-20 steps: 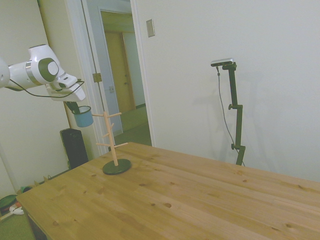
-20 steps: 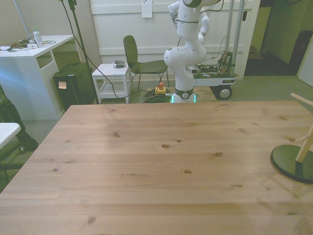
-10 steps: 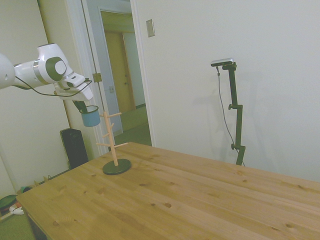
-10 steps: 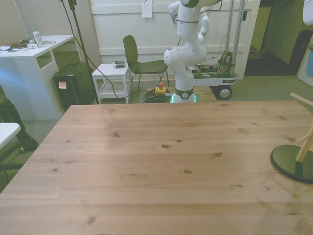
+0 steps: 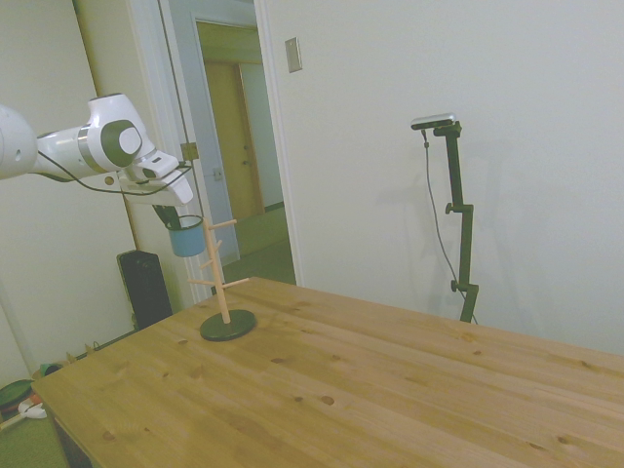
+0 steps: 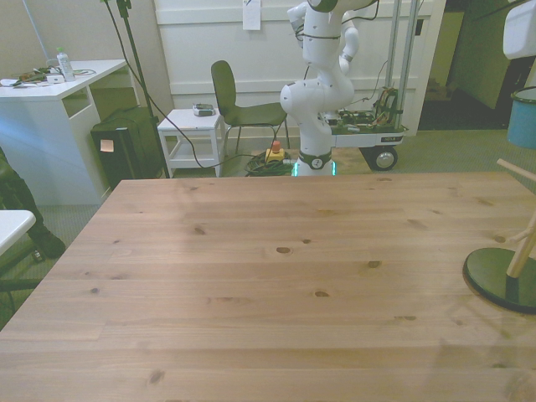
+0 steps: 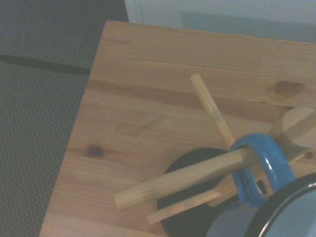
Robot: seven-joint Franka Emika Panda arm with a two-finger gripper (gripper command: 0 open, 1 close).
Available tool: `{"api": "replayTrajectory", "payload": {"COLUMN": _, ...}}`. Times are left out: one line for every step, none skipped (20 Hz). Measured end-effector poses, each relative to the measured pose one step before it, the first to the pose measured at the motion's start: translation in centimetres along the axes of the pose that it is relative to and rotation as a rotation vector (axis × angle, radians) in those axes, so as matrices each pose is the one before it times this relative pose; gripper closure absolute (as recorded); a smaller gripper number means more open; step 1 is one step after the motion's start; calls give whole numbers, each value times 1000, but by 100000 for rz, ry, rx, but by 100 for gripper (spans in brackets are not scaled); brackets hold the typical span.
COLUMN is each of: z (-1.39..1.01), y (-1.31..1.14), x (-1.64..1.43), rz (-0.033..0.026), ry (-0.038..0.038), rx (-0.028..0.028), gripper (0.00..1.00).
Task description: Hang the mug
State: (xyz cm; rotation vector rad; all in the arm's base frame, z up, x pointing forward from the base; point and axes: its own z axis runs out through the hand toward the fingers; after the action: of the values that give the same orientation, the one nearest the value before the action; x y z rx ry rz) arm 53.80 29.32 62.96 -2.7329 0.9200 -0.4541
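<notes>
Right now the mug (image 5: 187, 237) hangs in the air beside the top of the wooden mug tree (image 5: 217, 271), well above the tabletop (image 5: 370, 380), carried upright by the gripper (image 5: 168, 211). In the side view the dark fingers come down onto the mug's rim and appear clenched on it, though the contact itself is small and hard to make out. The wrist view gives the key detail: the blue handle (image 7: 253, 168) loops around one of the tree's upper pegs (image 7: 182, 177), so the peg already passes through the handle opening. The tree's dark round base (image 5: 228, 326) sits near the tabletop's far corner, and in the front view much of that base (image 6: 501, 280) and the mug's side (image 6: 523, 120) show at the front view's right.

By my reading, the step in hand is the hanging itself, with threading largely achieved. The next move likely calls for sliding the handle further toward the trunk and lowering slightly until the peg bears the weight, then letting go gently so the light tree does not tip.
</notes>
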Motion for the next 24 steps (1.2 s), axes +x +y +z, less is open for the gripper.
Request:
{"api": "replayTrajectory", "payload": {"z": 73, "y": 260, "x": -137, "rz": -91, "ry": 130, "rx": 15, "gripper": 100}}
{"api": "replayTrajectory", "payload": {"z": 75, "y": 228, "x": -110, "rz": -22, "ry": 111, "rx": 75, "gripper": 100}}
{"api": "replayTrajectory", "payload": {"z": 58, "y": 253, "x": -113, "rz": 43, "ry": -26, "rx": -107, "gripper": 100}}
{"api": "replayTrajectory", "payload": {"z": 60, "y": 228, "x": -69, "rz": 81, "ry": -53, "rx": -59, "gripper": 100}}
{"api": "replayTrajectory", "payload": {"z": 56, "y": 195, "x": -23, "rz": 104, "ry": -16, "rx": -100, "gripper": 100}}
{"api": "replayTrajectory", "payload": {"z": 32, "y": 145, "x": -6, "rz": 35, "ry": -57, "rx": -152, "gripper": 100}}
{"api": "replayTrajectory", "payload": {"z": -26, "y": 88, "x": -1, "rz": -20, "ry": -28, "rx": -44, "gripper": 100}}
{"api": "replayTrajectory", "payload": {"z": -43, "y": 58, "x": 9, "rz": 0, "ry": 2, "rx": 26, "gripper": 100}}
{"api": "replayTrajectory", "payload": {"z": -64, "y": 37, "x": 5, "rz": 94, "ry": -42, "rx": 87, "gripper": 0}}
{"api": "replayTrajectory", "payload": {"z": -65, "y": 25, "x": 16, "rz": 117, "ry": -37, "rx": 101, "gripper": 0}}
{"api": "replayTrajectory", "payload": {"z": -14, "y": 16, "x": 8, "rz": 50, "ry": -17, "rx": 13, "gripper": 0}}
{"api": "replayTrajectory", "payload": {"z": 26, "y": 17, "x": -1, "rz": 12, "ry": -26, "rx": -58, "gripper": 0}}
{"api": "replayTrajectory", "payload": {"z": 44, "y": 16, "x": -12, "rz": -8, "ry": -39, "rx": -83, "gripper": 0}}
{"api": "replayTrajectory", "payload": {"z": 25, "y": 9, "x": -6, "rz": -4, "ry": -23, "rx": -49, "gripper": 0}}
{"api": "replayTrajectory", "payload": {"z": -3, "y": 0, "x": 1, "rz": 3, "ry": 1, "rx": -1, "gripper": 0}}
{"api": "replayTrajectory", "payload": {"z": 0, "y": 1, "x": 1, "rz": 0, "ry": -3, "rx": -9, "gripper": 0}}
{"api": "replayTrajectory", "payload": {"z": -1, "y": 1, "x": 2, "rz": 3, "ry": -3, "rx": -9, "gripper": 0}}
{"api": "replayTrajectory", "payload": {"z": -14, "y": 12, "x": 34, "rz": 58, "ry": 23, "rx": -9, "gripper": 0}}
{"api": "replayTrajectory", "payload": {"z": -47, "y": -2, "x": 39, "rz": 86, "ry": 8, "rx": 95, "gripper": 0}}
{"api": "replayTrajectory", "payload": {"z": -43, "y": 6, "x": 65, "rz": 100, "ry": 67, "rx": 72, "gripper": 0}}
{"api": "replayTrajectory", "payload": {"z": -22, "y": 12, "x": 55, "rz": 90, "ry": 45, "rx": 32, "gripper": 0}}
{"api": "replayTrajectory", "payload": {"z": -42, "y": 15, "x": 81, "rz": 131, "ry": 74, "rx": 68, "gripper": 0}}
{"api": "replayTrajectory", "payload": {"z": -42, "y": 28, "x": 111, "rz": 184, "ry": 87, "rx": 57, "gripper": 0}}
{"api": "replayTrajectory", "payload": {"z": -53, "y": 32, "x": 123, "rz": 198, "ry": 94, "rx": 56, "gripper": 0}}
